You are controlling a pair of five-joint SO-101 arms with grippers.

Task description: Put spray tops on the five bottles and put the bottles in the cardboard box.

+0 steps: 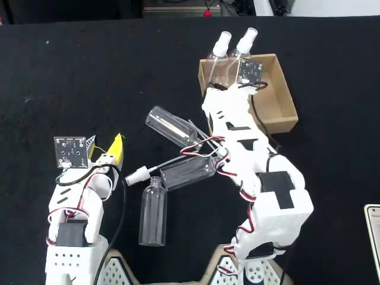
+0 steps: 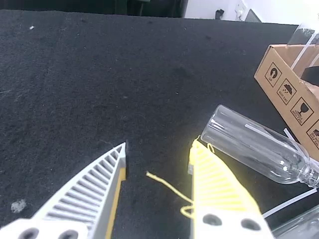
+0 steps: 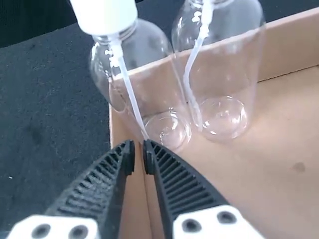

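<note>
Bottles (image 3: 219, 59): two capped, upright in cardboard box (image 3: 279, 164); right end effector (image 3: 138, 152) closed.

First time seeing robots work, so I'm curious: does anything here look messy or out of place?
Yes. Three bottles lie on their sides on the table, while two others stand capped in the cardboard box. A loose yellow thread dangles off the left gripper's yellow finger.

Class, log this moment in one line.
cardboard box: two capped bottles | table: three loose bottles | left gripper: open | right gripper: shut over box
</note>
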